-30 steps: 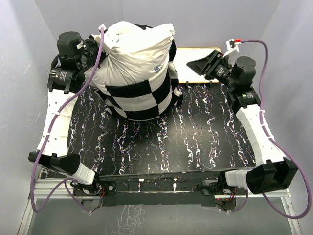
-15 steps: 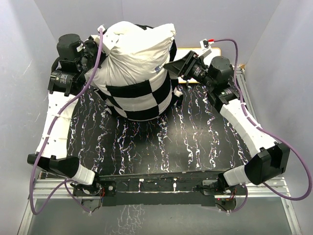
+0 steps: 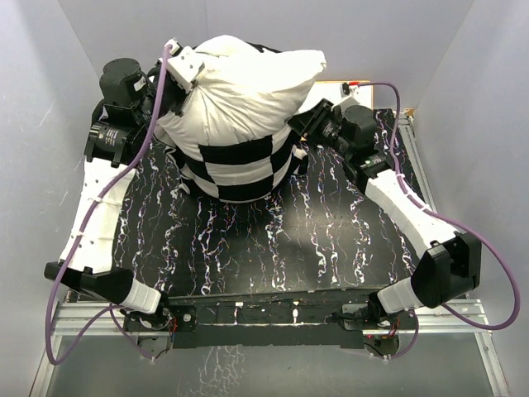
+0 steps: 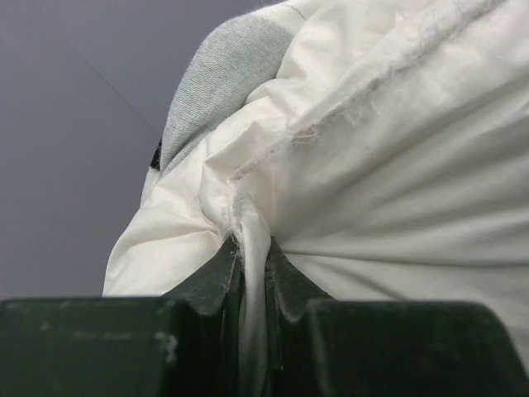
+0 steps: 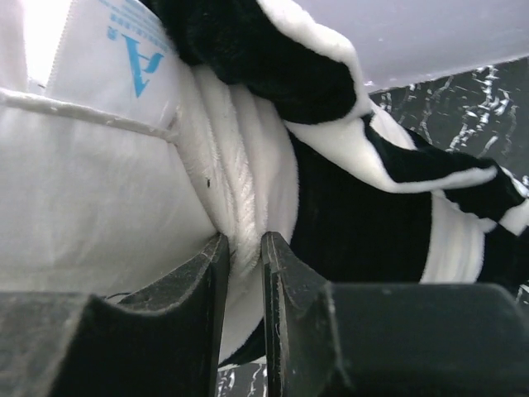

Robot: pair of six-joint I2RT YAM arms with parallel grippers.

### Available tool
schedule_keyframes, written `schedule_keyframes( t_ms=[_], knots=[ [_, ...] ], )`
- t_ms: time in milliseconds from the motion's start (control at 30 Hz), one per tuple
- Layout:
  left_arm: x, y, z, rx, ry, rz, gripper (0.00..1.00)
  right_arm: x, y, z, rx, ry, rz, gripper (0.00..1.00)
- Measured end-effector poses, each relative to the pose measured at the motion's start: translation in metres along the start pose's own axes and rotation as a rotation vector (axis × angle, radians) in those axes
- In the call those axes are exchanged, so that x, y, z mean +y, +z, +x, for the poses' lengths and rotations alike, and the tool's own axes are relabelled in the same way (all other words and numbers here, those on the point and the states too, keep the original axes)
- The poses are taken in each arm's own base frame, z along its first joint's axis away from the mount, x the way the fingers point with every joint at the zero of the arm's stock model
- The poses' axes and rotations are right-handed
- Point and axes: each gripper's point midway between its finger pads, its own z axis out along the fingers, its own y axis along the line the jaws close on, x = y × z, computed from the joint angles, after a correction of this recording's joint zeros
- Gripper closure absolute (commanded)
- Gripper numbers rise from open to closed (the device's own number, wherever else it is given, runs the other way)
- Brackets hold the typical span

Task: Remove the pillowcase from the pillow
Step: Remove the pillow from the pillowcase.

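The white pillow (image 3: 244,87) stands upright at the back of the table. Its lower half sits in the black and cream checkered pillowcase (image 3: 240,165). My left gripper (image 3: 185,81) is at the pillow's upper left corner. In the left wrist view the left gripper (image 4: 253,252) is shut on a pinched fold of the pillow (image 4: 397,165). My right gripper (image 3: 299,132) is at the right side of the case's opening. In the right wrist view the right gripper (image 5: 242,244) is closing on the plush cream rim of the pillowcase (image 5: 364,215), right beside the pillow (image 5: 99,190).
A black mat with white marbling (image 3: 273,240) covers the table. A white board with a yellow edge (image 3: 326,87) lies at the back right behind the right gripper. Grey walls close in on the left, back and right.
My right arm has swung left from the back right corner to the pillow and is closing its jaws on the pillowcase rim. The pillow's top has leaned to the right. The left grip is unchanged.
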Motion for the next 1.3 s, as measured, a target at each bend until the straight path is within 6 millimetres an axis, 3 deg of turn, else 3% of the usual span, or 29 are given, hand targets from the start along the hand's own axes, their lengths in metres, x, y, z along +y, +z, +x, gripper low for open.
schedule_keyframes(
  t_ms=[333,500,667,833,933,1100,1200,1300],
  knots=[
    [-0.005,-0.028,-0.062,-0.125,-0.203,0.053,1.0,-0.059,-0.006,0.018,-0.054,0.055,0.074,0.83],
    [-0.014,-0.032,-0.068,-0.123,-0.255,0.086,1.0,-0.077,-0.007,0.027,-0.044,0.08,0.063,0.83],
    [-0.013,-0.033,-0.067,-0.121,-0.267,0.077,1.0,-0.075,-0.01,0.028,-0.034,0.053,0.03,0.67],
    [-0.013,-0.033,-0.071,-0.138,-0.283,0.08,1.0,-0.066,-0.035,0.008,-0.057,-0.042,0.051,0.46],
    [-0.014,-0.033,-0.075,-0.154,-0.309,0.093,1.0,-0.024,-0.056,-0.022,-0.146,-0.202,0.066,0.39],
    [-0.007,-0.033,-0.072,-0.151,-0.35,0.063,1.0,0.123,-0.09,-0.076,-0.31,-0.477,-0.167,0.25],
    [-0.012,-0.028,-0.069,-0.142,-0.396,0.092,1.0,0.201,-0.118,-0.09,-0.384,-0.613,-0.359,0.21],
    [-0.031,-0.022,-0.063,-0.121,-0.449,0.181,1.0,0.245,-0.128,-0.096,-0.42,-0.721,-0.484,0.17]
  ],
)
